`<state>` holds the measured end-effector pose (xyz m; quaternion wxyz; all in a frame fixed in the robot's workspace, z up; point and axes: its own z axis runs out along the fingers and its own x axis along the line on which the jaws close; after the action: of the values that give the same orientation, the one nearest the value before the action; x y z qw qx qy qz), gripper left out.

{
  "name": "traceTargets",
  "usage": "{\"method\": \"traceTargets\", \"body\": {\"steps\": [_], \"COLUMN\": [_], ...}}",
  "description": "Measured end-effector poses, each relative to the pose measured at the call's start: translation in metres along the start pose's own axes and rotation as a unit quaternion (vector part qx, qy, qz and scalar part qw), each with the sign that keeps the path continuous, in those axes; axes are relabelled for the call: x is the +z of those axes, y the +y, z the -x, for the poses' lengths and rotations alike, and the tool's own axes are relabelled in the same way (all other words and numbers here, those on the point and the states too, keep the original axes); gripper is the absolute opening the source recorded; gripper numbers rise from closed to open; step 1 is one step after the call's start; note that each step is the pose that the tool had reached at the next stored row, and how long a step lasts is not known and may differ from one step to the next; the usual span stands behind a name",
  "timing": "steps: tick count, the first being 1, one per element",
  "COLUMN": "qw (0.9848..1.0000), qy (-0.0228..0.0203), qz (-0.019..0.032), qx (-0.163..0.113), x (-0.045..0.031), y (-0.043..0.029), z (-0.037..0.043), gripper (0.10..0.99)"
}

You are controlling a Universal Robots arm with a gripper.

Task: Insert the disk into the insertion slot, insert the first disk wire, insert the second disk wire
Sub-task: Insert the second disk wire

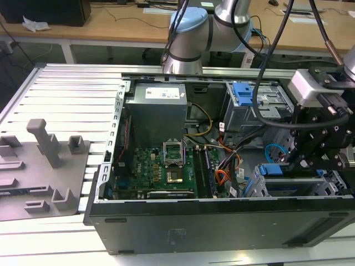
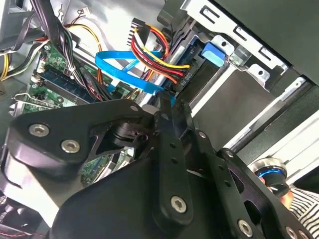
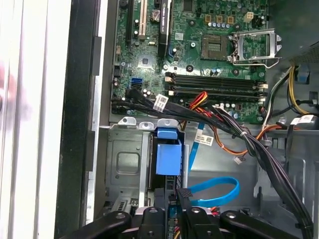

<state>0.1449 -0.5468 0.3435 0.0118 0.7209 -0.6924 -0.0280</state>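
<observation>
Tool (image 3: 172, 206) at lower centre of the first wrist view, clenched on a black connector (image 3: 183, 193) of the blue cable (image 3: 219, 191), beside the disk (image 3: 168, 157) in the insertion slot (image 3: 124, 164).

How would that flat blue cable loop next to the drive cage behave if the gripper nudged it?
The flat blue cable would probably flex and spring aside, since it already curves in a loose unsupported loop. It looks thin and ribbon-like, so likely light. It may snag the red and yellow wires bundled close beside it.

A robotics lab: an opened computer case (image 1: 222, 166) on an aluminium-slatted bench (image 1: 61, 94), wooden desks (image 1: 111, 22) behind.
</observation>
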Motion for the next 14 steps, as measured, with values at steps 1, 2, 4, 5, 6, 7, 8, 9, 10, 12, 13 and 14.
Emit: {"method": "traceTargets", "body": {"steps": [1,2,4,5,6,7,8,9,10,12,13,14], "qw": [1.0,1.0,1.0,1.0,1.0,1.0,1.0,1.0,1.0,1.0,1.0,1.0], "qy": [0.0,0.0,0.0,0.0,0.0001,0.0001,0.0,0.0,0.0,0.0,0.0,0.0], "qz": [0.0,0.0,0.0,0.0,0.0,0.0,0.0,0.0,0.0,0.0,0.0,0.0], "qx": [0.0,0.0,0.0,0.0,0.0,0.0,0.0,0.0,0.0,0.0,0.0,0.0], "x": [0.0005,0.0005,0.0006,0.0005,0.0005,0.0005,0.0005,0.0005,0.0005,0.0006,0.0004,-0.0004], "y": [0.0,0.0,0.0,0.0,0.0,0.0,0.0,0.0,0.0,0.0,0.0,0.0001], "z": [-0.0008,-0.0008,-0.0009,-0.0009,-0.0009,-0.0009,-0.001,-0.001,-0.001,-0.001,-0.001,-0.0011], "gripper": [0.239,0.239,0.239,0.161,0.106,0.106,0.106,0.106,0.106,0.106,0.106,0.106]}}
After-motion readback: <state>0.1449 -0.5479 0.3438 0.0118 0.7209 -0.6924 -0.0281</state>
